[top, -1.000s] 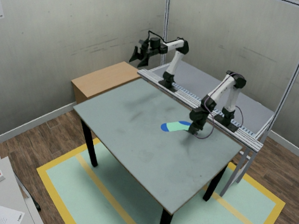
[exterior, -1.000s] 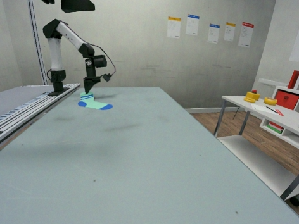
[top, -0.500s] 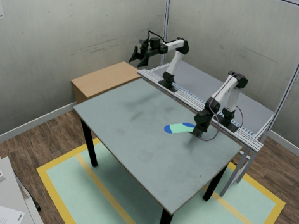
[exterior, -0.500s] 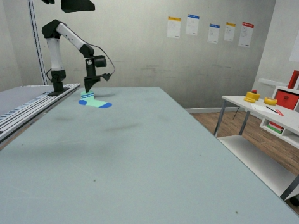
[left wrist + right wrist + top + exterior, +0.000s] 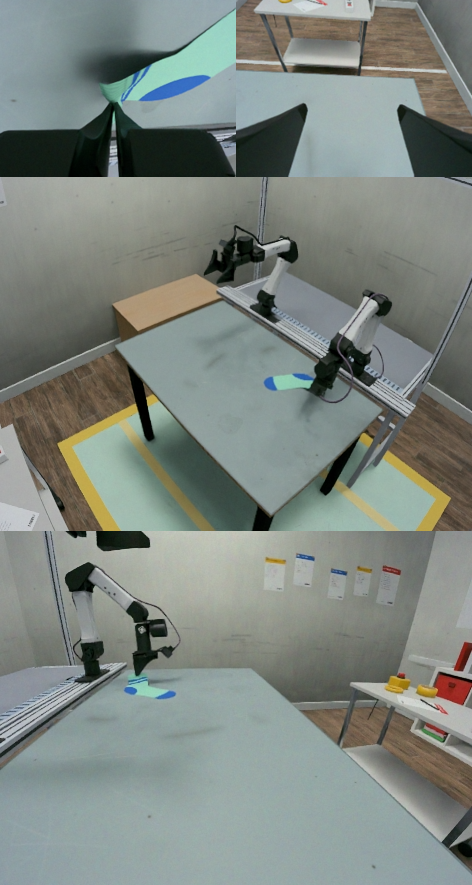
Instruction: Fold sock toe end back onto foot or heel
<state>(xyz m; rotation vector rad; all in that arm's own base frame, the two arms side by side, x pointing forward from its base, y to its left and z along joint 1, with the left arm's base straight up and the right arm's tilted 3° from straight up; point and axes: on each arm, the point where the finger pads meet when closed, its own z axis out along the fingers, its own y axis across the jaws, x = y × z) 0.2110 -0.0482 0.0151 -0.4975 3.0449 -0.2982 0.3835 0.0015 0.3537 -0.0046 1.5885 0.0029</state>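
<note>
A mint sock stretches across the table, unfolded. Its blue toe lies flat at the end away from the gripper, outside the left wrist view. The blue heel is nearer the striped cuff. My left gripper is shut on the cuff, which is gathered at the fingertips and looks slightly raised. My right gripper is open and empty, high and away from the sock.
The grey-green table carries the sock. Both arms stand on a metal rail along one table edge, close to the held cuff. A wooden cabinet stands beyond the table's far end.
</note>
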